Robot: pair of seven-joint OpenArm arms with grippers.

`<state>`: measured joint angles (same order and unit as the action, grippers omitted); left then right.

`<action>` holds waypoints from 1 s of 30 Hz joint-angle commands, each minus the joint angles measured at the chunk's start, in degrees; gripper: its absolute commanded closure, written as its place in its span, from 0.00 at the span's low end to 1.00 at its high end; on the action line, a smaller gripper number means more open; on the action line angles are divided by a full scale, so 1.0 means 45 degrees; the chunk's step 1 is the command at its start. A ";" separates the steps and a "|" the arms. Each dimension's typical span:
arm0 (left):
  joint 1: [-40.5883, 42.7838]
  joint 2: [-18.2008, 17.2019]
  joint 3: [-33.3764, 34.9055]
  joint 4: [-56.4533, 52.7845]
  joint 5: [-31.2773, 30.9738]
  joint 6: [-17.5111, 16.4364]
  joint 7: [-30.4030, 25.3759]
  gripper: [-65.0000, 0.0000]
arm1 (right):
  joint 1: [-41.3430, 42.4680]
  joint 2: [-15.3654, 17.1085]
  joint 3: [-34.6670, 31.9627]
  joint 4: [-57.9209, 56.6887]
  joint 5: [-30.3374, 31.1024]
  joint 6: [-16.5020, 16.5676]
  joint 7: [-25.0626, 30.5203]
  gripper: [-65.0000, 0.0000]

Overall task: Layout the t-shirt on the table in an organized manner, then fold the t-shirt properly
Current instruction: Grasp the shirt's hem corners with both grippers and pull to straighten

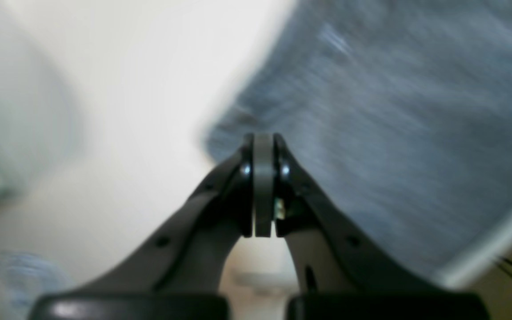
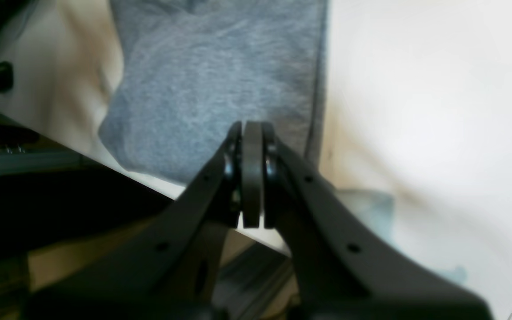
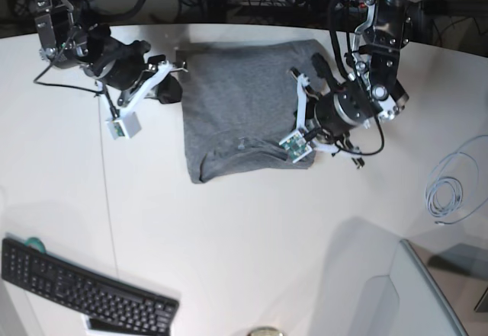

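Both pairs of jaws are pressed together with nothing between them. The left gripper (image 1: 263, 146) hangs at a blurred edge of the t-shirt (image 3: 240, 107), its pads meeting flat and no cloth caught in them. The right gripper (image 2: 252, 133) is likewise closed on nothing, its tips over the grey knit near a straight hemmed edge, close to the table's rim.

From the base view the shirt lies folded into a rough rectangle on the white table (image 3: 252, 229), toward the far side, with one arm at each flank. A black keyboard (image 3: 84, 286) sits at the near corner, well apart, and a coiled pale cable (image 3: 450, 191) rests toward the opposite side.
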<state>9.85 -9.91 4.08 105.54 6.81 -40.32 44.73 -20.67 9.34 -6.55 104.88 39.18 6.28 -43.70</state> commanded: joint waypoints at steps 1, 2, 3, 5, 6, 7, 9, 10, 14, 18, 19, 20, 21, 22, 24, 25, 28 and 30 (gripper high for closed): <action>0.0361 -0.0073 -0.0232 0.0254 -0.0605 0.0070 -0.0905 1.00 | 0.0148 0.0004 -0.0235 0.0185 0.0231 0.0059 0.0207 1.00; 0.0733 -0.0132 -0.0290 0.0235 -0.0839 0.0070 -0.1354 1.00 | 0.0187 0.0004 -0.0431 0.0185 0.0231 0.0059 0.0207 1.00; 0.1026 -0.0230 -0.0330 0.0157 -0.0995 0.0070 -0.1686 1.00 | 0.0265 0.0004 -0.0606 0.0185 0.0231 0.0059 0.0207 1.00; 0.1416 -0.0327 -0.0251 -0.0214 -0.1034 0.0070 -0.1960 1.00 | 0.0461 0.0004 -0.1173 0.0185 0.0231 0.0059 0.0207 1.00; 0.1514 -0.0327 -0.0271 -0.0449 -0.1034 0.0070 -0.1960 1.00 | 0.0558 0.0024 -0.1446 0.0166 0.0231 0.0059 0.0207 1.00; 0.1612 -0.0327 -0.0290 -0.0742 -0.1034 0.0070 -0.1999 1.00 | 0.0656 0.0024 -0.1700 0.0068 0.0231 0.0059 0.0207 1.00; 0.1690 -0.0347 -0.0369 -0.1328 -0.1054 0.0070 -0.1999 1.00 | 0.0910 0.0024 -0.2111 -0.0303 0.0231 0.0059 0.0227 1.00; 0.1690 -0.0386 -0.0369 -0.1601 -0.1054 0.0070 -0.1999 1.00 | 0.1047 0.0024 -0.2286 -0.0616 0.0231 0.0059 0.0364 1.00; 0.1592 -0.0718 -0.0290 -0.2735 -0.1073 0.0070 -0.2272 1.00 | 0.1379 0.0024 -0.2912 -0.2393 0.0231 0.0059 0.1634 1.00; 0.1553 -0.0737 -0.0369 -0.3887 -0.1034 0.0070 -0.3522 1.00 | 0.1535 0.0043 -0.3322 -0.4328 0.0231 0.0059 0.2591 1.00; 0.1475 -0.0737 -0.0388 -0.4083 -0.1034 0.0070 -0.3679 1.00 | 0.1535 0.0043 -0.3439 -0.4660 0.0231 0.0059 0.2806 1.00; 0.1280 -0.0737 -0.0388 -0.4200 -0.1034 0.0070 -0.3737 1.00 | 0.1515 0.0043 -0.3537 -0.4855 0.0231 0.0059 0.3021 1.00; 0.1143 -0.0737 -0.0388 -0.4337 -0.1034 0.0070 -0.3757 1.00 | 0.1476 0.0043 -0.3615 -0.4894 0.0231 0.0059 0.3197 1.00; 0.1006 -0.0737 -0.0388 -0.4395 -0.1034 0.0070 -0.3757 1.00 | 0.1418 0.0043 -0.3634 -0.4894 0.0231 0.0059 0.3255 1.00; 0.0713 -0.0737 -0.0369 -0.4395 -0.1034 0.0070 -0.3737 1.00 | 0.1320 0.0043 -0.3615 -0.4894 0.0231 0.0059 0.3294 1.00; 0.0635 -0.0737 -0.0349 -0.4297 -0.1034 0.0070 -0.3718 1.00 | 0.1301 0.0043 -0.3615 -0.4875 0.0231 0.0059 0.3294 1.00; 0.0557 -0.0757 -0.0388 -0.3946 -0.1034 0.0070 -0.3718 1.00 | 0.1340 0.0043 -0.3537 -0.4835 0.0231 0.0039 0.3294 1.00; 0.0596 -0.0952 -0.0388 -0.3555 -0.1034 0.0070 -0.3698 1.00 | 0.1320 0.0043 -0.3498 -0.4503 0.0231 0.0039 0.3294 1.00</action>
<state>12.86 -13.54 2.68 88.33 2.81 -40.36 29.04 -15.03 9.47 -22.50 83.44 39.79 6.02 -29.78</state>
